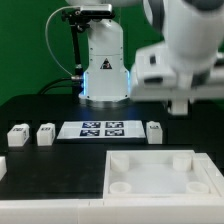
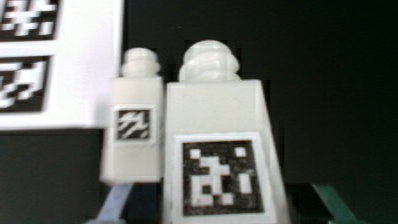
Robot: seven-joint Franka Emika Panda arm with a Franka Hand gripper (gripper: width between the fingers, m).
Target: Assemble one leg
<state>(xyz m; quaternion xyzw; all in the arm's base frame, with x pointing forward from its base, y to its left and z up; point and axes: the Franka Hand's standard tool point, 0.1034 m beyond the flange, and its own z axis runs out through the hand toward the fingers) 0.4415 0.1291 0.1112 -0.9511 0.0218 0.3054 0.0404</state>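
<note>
Single gripper (image 2: 222, 200) half closed, jaws clamped on both sides of leg (image 2: 221, 135) at its tagged end. Leg's long axis points away from wrist, peg end farthest out. Spare leg (image 2: 139, 118) just beside. Tray (image 1: 140, 172) lies toward exterior camera from gripper.

Black table (image 1: 40, 110) carries all items. Marker board (image 1: 100, 128) lies flat at centre frame. First leg (image 1: 17, 135) and second leg (image 1: 45, 133) sit at centre left, near each other, not touching. Third leg (image 1: 154, 131) sits just right of the board. Large white tray (image 1: 160, 175) occupies the lower right. Arm base (image 1: 105, 75) stands at upper centre. White part (image 1: 2, 166) at the left edge is cut off, unidentifiable.
</note>
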